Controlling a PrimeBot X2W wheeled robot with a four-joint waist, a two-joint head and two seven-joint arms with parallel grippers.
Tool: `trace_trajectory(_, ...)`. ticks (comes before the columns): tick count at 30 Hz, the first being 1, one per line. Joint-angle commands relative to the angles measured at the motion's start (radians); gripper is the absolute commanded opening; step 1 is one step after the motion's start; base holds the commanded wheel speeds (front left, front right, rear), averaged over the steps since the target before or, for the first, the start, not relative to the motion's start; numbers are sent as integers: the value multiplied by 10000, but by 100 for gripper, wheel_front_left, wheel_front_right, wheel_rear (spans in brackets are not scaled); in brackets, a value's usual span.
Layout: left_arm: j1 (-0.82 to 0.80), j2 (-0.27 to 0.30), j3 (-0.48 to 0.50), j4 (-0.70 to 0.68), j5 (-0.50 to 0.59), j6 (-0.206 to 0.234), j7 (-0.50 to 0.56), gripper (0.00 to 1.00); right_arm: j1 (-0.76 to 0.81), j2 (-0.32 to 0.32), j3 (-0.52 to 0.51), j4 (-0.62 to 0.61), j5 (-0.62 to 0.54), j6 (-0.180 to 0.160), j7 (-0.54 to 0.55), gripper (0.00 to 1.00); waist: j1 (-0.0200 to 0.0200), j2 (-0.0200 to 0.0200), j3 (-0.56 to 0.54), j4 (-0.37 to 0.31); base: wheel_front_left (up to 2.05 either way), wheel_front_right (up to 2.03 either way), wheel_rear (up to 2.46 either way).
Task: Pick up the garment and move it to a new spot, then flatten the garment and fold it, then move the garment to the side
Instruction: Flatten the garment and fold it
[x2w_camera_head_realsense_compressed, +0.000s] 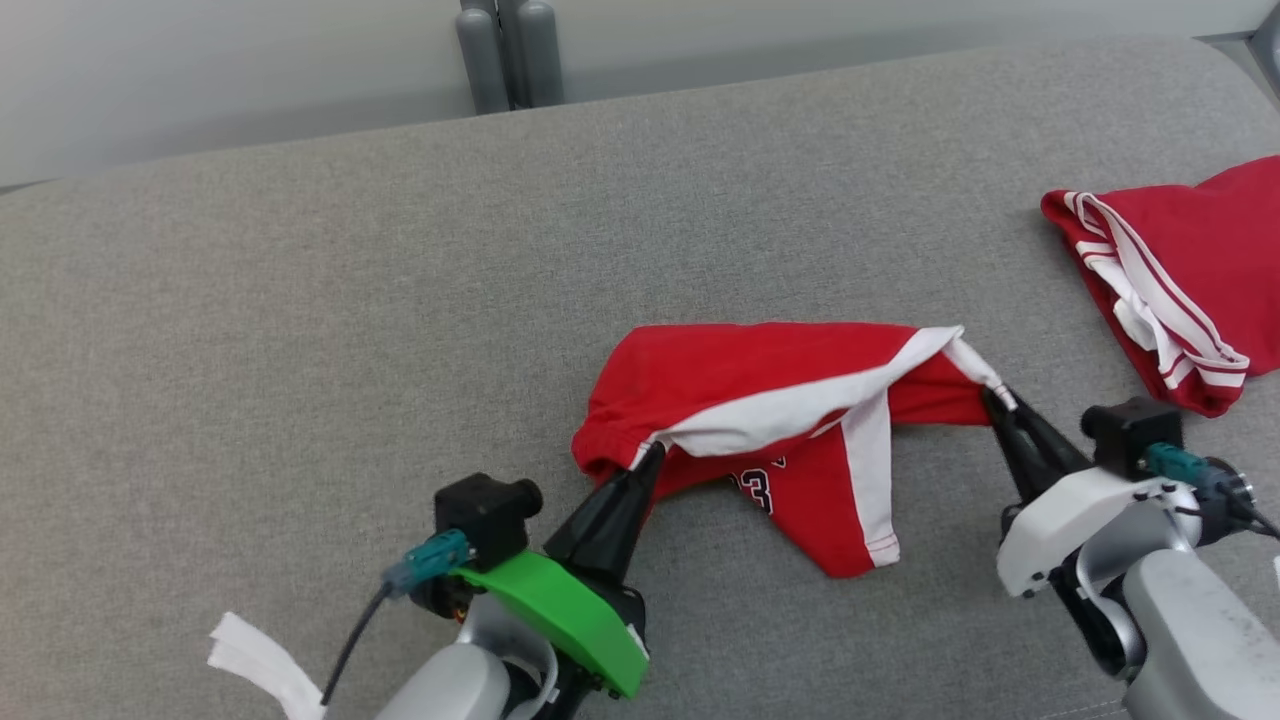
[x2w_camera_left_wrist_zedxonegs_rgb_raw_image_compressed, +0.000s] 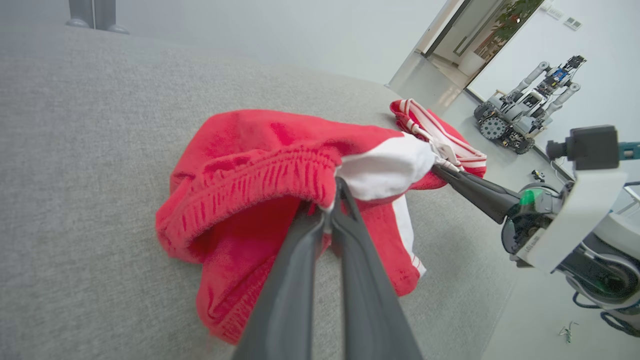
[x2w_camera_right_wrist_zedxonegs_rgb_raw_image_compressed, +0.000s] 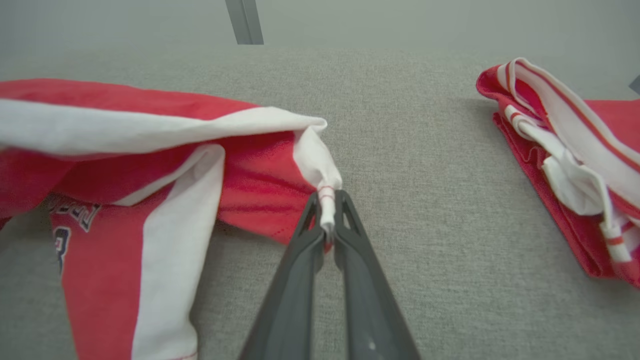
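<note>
The garment (x2w_camera_head_realsense_compressed: 760, 400) is a pair of red shorts with white side stripes and a dark number, lying crumpled at the middle of the grey surface. My left gripper (x2w_camera_head_realsense_compressed: 650, 455) is shut on its elastic waistband at the left end; in the left wrist view the garment (x2w_camera_left_wrist_zedxonegs_rgb_raw_image_compressed: 250, 165) bunches around my left gripper (x2w_camera_left_wrist_zedxonegs_rgb_raw_image_compressed: 332, 192). My right gripper (x2w_camera_head_realsense_compressed: 998, 398) is shut on the white-striped hem corner at the right end. The right wrist view has the garment (x2w_camera_right_wrist_zedxonegs_rgb_raw_image_compressed: 150, 145) stretching left from my right gripper (x2w_camera_right_wrist_zedxonegs_rgb_raw_image_compressed: 327, 210), with the white cloth pinched between the fingers.
A second red and white garment (x2w_camera_head_realsense_compressed: 1170, 270) lies folded at the right edge of the grey cushioned surface (x2w_camera_head_realsense_compressed: 300, 300). A grey post (x2w_camera_head_realsense_compressed: 505, 50) stands behind the far edge. A white strip (x2w_camera_head_realsense_compressed: 255, 655) lies at the near left. Another robot (x2w_camera_left_wrist_zedxonegs_rgb_raw_image_compressed: 520, 110) stands on the floor beyond.
</note>
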Motion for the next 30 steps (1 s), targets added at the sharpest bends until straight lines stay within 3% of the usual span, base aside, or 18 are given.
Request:
trace_trajectory(1, 213, 283, 166, -630, -136, 164, 119, 0, 168, -133, -206, -315, 14, -11, 30, 0, 0, 0, -218, -24, 0, 0, 0)
trace_trajectory(9, 922, 1405, 966, -4462, -575, 1199, 1126, 0, 825, -611, -1397, -2870, -93, -11, 751, 0, 0, 0, -1047, -125, 0, 0, 0)
trace_trajectory(19, 1130, 2235, 1170, -7339, -865, 1939, 2632, 0, 1317, -1173, -2309, -6396, 152, -11, 2579, 0, 0, 0, -1651, -240, 0, 0, 0)
trace_trajectory(25, 293, 2787, 1865, -8022, -1135, 2298, 3577, 0, 644, -1885, -2404, -7558, 351, -9, 3451, 0, 0, 0, -950, -155, 0, 0, 0)
trace_trajectory(30, -1567, 3029, 2554, -7426, -1726, 2106, 4578, 0, -940, -2656, -1740, -7359, 777, -9, 4006, 0, 0, 0, 356, 148, 0, 0, 0)
